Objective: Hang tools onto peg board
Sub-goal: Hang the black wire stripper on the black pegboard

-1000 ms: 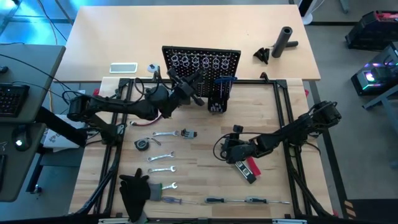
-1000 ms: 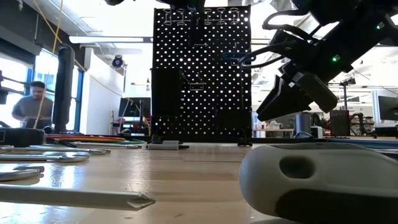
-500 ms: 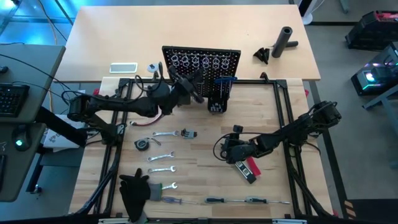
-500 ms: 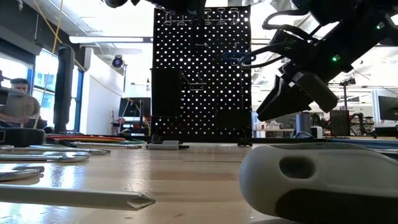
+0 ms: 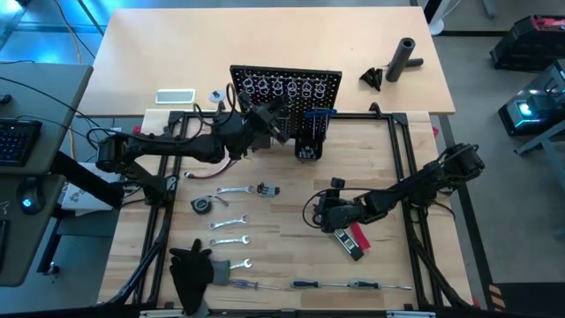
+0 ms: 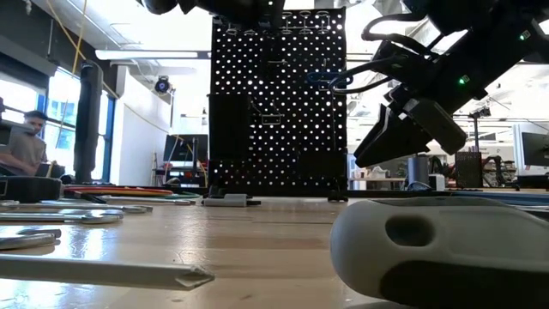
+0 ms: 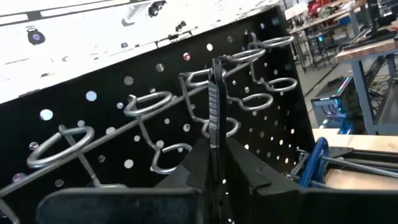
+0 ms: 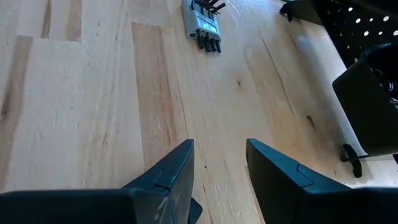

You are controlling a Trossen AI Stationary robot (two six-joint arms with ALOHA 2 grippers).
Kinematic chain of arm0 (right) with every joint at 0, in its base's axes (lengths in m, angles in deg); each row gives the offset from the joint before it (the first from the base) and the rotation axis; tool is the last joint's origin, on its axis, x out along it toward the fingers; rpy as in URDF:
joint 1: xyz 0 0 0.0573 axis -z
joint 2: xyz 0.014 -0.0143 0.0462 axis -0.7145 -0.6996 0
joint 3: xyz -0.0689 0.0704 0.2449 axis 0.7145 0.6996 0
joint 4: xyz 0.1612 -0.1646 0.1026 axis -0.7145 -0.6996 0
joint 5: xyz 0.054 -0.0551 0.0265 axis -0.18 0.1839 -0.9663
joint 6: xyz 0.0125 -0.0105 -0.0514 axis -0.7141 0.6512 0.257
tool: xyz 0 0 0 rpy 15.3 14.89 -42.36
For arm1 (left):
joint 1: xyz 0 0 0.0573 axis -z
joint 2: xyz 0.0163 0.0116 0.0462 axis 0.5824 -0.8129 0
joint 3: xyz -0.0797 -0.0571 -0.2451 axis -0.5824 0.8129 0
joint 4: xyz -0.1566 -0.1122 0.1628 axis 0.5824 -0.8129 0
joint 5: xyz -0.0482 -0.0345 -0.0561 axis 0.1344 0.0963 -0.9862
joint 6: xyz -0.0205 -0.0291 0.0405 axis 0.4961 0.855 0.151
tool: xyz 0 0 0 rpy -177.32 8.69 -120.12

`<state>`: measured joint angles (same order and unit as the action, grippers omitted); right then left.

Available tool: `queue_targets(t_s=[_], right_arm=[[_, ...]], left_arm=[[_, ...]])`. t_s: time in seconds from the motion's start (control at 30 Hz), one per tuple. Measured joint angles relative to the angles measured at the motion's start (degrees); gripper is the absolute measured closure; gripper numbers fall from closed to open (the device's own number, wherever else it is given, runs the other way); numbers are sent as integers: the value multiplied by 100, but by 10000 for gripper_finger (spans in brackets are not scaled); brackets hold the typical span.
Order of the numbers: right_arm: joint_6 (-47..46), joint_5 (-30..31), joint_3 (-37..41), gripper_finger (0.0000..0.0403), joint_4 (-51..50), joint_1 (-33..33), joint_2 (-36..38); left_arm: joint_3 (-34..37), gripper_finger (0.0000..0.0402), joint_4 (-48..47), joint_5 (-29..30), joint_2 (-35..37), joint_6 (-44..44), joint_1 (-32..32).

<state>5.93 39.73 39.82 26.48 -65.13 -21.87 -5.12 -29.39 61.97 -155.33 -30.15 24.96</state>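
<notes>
L gripper is closed on a thin dark tool, held upright between the fingers. The tool tip is seen just in front of the row of silver rings near the top of the peg board, level w/ them; whether it touches a ring can't be told. Just beside the gripper, lower on the board, blue-handled tools are hung. In the high view the L gripper is raised against the board's front.

R gripper is held partly open w/ nothing between the jaws, low over bare wooden table. Close beside it a red-handled tool lies flat. Ahead of its fingers a small grey multi-bit tool is lying on the wood. Further from both grippers, toward the table's near-left part, several silver wrenches, a round tape measure and screwdrivers are laid out, not yet hung.
</notes>
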Motion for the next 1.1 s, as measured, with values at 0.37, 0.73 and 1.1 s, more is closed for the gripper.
queue_targets(t_s=[0.37,0.73,1.1], right_arm=[[0,-3,0,261,3,0,0],[-44,-2,0,261,24,-2,0],[-103,-26,0,261,22,-1,0]], left_arm=[[-12,364,-654,-175,2,639,-236],[-387,356,-1731,-445,2,1192,-403],[-407,302,-1998,-261,7,1288,-395]])
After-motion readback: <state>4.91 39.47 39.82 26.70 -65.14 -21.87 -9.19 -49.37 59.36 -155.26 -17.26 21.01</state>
